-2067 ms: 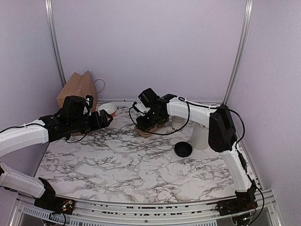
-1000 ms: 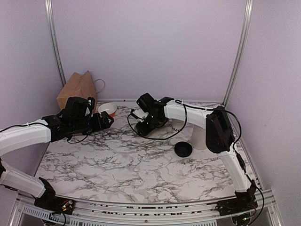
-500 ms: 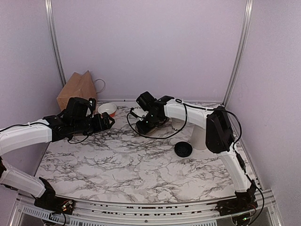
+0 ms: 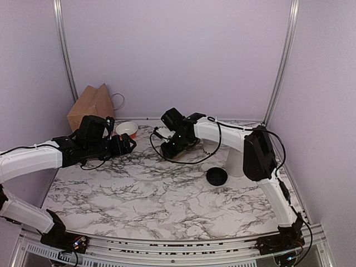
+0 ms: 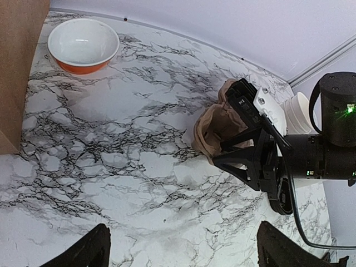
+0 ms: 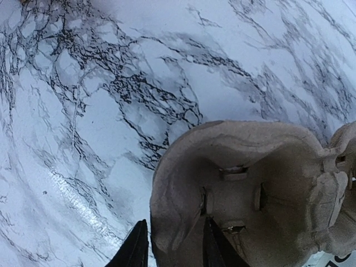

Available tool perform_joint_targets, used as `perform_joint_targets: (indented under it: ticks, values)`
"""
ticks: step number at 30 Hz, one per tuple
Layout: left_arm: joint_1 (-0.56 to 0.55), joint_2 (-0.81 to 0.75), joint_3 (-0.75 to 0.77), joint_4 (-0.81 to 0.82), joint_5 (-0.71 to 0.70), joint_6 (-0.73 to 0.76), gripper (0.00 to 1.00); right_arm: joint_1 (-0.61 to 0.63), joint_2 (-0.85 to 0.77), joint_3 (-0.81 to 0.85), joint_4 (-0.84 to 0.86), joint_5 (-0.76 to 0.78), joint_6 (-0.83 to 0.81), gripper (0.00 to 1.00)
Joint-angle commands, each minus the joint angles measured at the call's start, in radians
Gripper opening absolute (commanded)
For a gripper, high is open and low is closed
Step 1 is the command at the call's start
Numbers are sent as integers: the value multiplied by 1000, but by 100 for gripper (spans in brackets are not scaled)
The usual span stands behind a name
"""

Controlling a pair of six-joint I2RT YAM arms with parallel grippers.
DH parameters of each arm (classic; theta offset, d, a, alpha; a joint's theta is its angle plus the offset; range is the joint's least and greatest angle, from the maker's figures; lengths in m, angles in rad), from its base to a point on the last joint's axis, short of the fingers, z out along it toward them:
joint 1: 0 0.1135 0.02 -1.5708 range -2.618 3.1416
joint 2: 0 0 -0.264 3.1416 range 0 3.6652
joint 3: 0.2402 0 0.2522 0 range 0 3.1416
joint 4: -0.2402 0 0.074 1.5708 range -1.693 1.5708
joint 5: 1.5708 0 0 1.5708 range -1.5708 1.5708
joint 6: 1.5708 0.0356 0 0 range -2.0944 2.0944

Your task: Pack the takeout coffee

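Cup (image 4: 210, 147): upright, long axis vertical, right of centre in the top view. It is mostly hidden behind the right arm and its lettering is unreadable. Lid (image 4: 216, 176): flat on the table (image 4: 139, 194), just below the cup.

Right gripper (image 6: 169, 247): part open, fingers either side of the wall of a brown carrier (image 6: 250, 167), which is cut off at the bottom edge.

Left gripper (image 5: 186, 253): released, fingers wide apart.
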Motion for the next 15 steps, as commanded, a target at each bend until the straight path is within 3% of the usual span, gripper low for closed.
perform_joint_targets:
  ticks: [1, 15]
  values:
    - [4, 7, 4, 9, 5, -2, 92, 7, 30, 51, -10, 9, 3, 32]
    - [4, 4, -5, 11, 1, -8, 92, 3, 30, 71, -15, 9, 7, 13]
